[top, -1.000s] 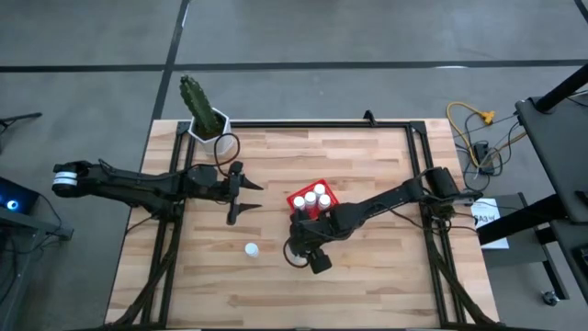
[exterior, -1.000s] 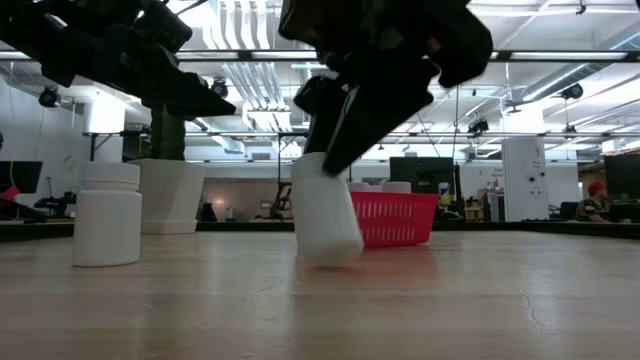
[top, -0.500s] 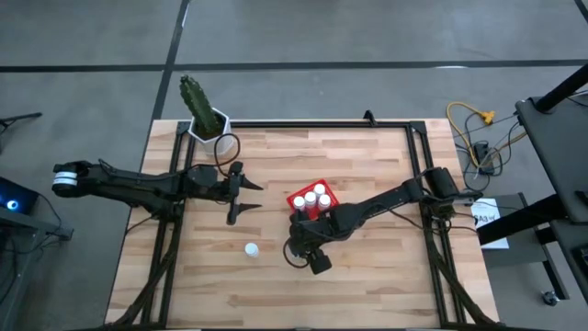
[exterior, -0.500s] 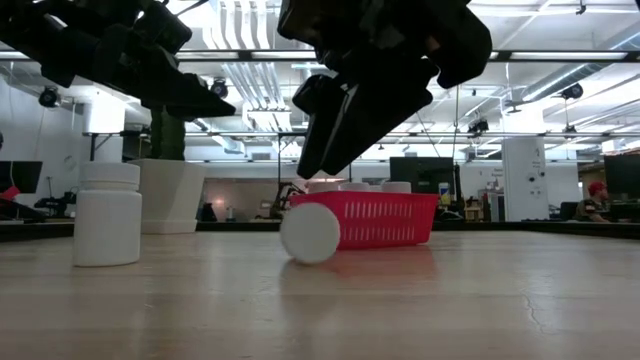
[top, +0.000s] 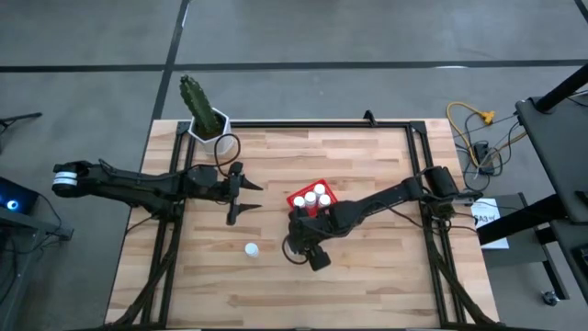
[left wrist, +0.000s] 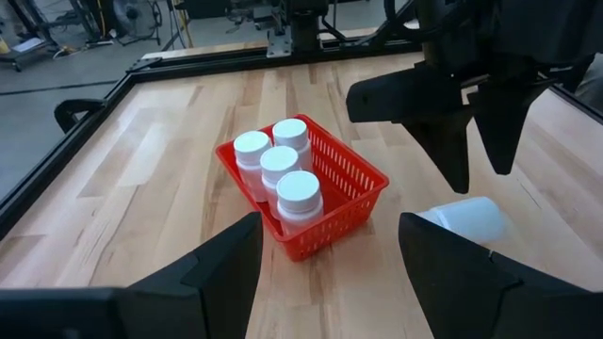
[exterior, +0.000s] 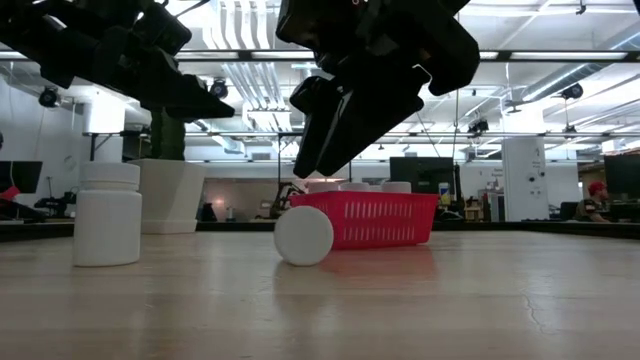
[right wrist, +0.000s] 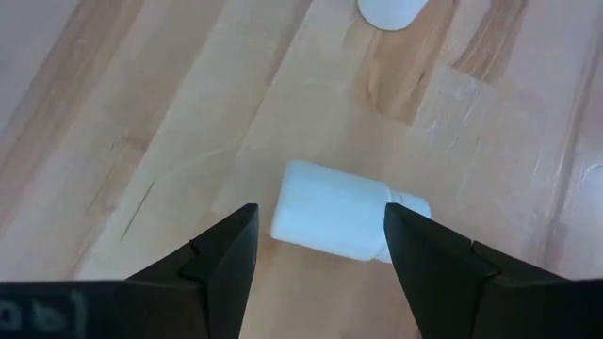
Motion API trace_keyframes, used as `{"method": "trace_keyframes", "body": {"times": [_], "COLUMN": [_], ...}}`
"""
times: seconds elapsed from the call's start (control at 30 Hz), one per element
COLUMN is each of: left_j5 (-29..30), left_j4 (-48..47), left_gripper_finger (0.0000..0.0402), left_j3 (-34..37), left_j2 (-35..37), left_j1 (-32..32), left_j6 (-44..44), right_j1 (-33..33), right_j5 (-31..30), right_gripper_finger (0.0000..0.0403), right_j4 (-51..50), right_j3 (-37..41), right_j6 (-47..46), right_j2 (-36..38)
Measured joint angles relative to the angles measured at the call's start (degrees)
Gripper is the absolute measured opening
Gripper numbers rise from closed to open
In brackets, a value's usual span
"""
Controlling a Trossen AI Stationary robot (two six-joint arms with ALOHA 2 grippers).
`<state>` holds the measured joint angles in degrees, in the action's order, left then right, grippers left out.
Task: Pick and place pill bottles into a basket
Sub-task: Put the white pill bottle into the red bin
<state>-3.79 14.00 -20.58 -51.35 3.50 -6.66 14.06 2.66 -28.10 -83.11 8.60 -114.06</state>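
Right gripper hangs with fingers spread, holding nothing, above a toppled pill bottle lying on the table beside the red basket, which holds four bottles. Left gripper waits, unclenched, nearby.

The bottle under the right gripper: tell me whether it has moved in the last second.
Yes. The bottle stood tilted a second ago; now it lies on its side, its round end nearer the upright bottle, in front of the basket.

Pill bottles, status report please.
Both grippers open, empty. Right gripper above toppled white plastic pill bottle. Four in red mesh basket. One upright.
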Motion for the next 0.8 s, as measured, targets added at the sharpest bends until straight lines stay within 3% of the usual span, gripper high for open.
{"method": "trace_keyframes", "body": {"times": [0.2,0.4,0.63,0.8], "left_j5": [0.0,0.0,0.6,4.7], "left_j4": [0.0,0.0,0.0,-1.7], "left_gripper_finger": [0.0231,0.0231,0.0231,0.0231], "left_j3": [0.1,0.3,0.3,0.3], "left_j2": [0.0,0.0,0.0,0.0], "left_j1": [0.0,0.0,0.0,0.0], "left_j6": [0.0,0.0,-0.1,-0.7], "right_j1": [-0.1,-0.1,-0.9,-2.4], "right_j5": [-0.3,-0.8,-1.4,-1.4], "right_gripper_finger": [0.0229,0.0272,0.0304,0.0305], "right_j4": [0.8,2.6,4.4,5.4], "right_j3": [0.0,0.0,0.0,-0.1], "right_j6": [-0.7,-4.0,-14.7,-26.9], "right_j2": [0.0,0.1,0.8,2.5]}}
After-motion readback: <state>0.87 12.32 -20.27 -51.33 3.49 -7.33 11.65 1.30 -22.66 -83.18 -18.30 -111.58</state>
